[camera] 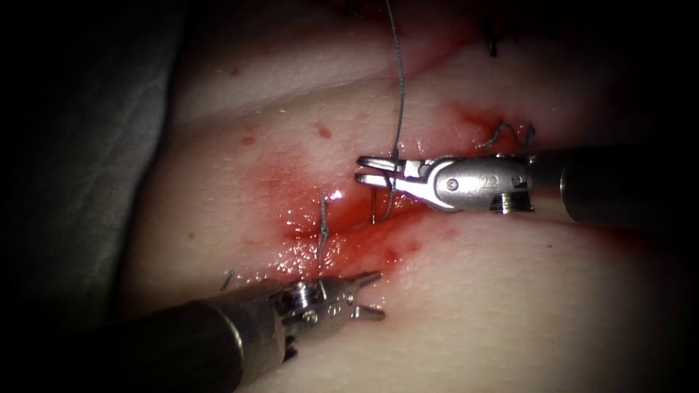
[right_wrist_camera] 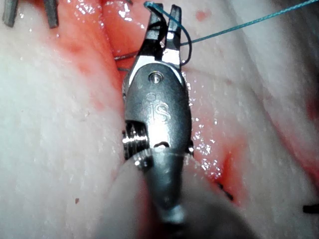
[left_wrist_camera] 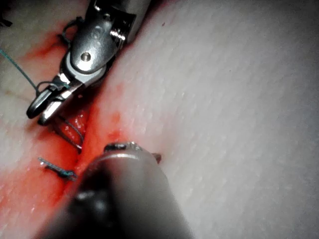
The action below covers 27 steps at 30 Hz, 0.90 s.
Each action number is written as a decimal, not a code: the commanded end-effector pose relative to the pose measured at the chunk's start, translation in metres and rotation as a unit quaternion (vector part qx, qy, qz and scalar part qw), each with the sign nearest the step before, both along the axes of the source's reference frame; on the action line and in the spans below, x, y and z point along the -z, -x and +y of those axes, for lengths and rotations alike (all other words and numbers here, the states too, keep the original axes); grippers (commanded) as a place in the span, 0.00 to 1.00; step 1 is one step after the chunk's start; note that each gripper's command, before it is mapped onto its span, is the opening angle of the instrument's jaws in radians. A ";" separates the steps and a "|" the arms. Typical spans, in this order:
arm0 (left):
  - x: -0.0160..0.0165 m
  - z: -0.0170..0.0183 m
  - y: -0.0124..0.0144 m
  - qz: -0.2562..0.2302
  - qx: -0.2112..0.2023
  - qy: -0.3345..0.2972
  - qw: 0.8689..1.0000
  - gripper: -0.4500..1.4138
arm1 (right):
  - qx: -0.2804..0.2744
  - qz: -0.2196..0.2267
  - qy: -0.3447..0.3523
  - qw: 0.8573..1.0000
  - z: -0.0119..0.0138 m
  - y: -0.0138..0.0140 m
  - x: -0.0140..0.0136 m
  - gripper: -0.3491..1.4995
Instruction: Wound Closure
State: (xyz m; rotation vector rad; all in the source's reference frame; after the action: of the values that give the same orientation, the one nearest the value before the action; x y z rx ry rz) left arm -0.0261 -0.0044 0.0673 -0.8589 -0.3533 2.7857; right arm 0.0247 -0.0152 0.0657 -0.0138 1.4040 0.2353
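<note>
The left arm's pincer [camera: 368, 295] lies low on the tissue [camera: 510, 306], just below the cut [camera: 342, 229], its jaws spread and holding nothing. Just above it a short cut end of thread [camera: 322, 225] stands out of the wet, red fluid [camera: 291, 196] along the cut. The tissue looks soft and slick here, so by my reckoning it would yield and tear if pinched hard near the edge. To the right, the right arm's pincer [camera: 371, 169] sits over the cut with its jaws slightly parted around the thread [camera: 400, 80], which runs up and away from the wound; whether they truly pinch it I cannot tell. The thread looks thin, limp and light, likely slippery where wet, best taken flat between the jaws and close to the tissue. I cannot make out the needle. The right tool's body carries stamped marks, reading something like "22" in the endoscope view and "iS" in its own wrist view; neither is certain
</note>
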 end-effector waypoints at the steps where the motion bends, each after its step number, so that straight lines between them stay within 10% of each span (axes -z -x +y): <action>1: -0.0008 -0.0006 0.0006 0.002 -0.004 -0.003 1.000 0.50 | 0.006 0.002 -0.001 1.000 -0.0002 -0.0008 -0.0005 0.00; 27: -0.0061 -0.0021 -0.0002 0.019 -0.017 -0.037 0.999 0.50 | -0.019 -0.014 -0.135 0.991 0.0008 -0.0010 0.0004 0.00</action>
State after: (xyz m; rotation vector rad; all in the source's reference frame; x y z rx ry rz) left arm -0.0253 -0.0061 0.0728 -0.7904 -0.4643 2.7953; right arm 0.0248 -0.0142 0.0649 0.1816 1.3305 0.4562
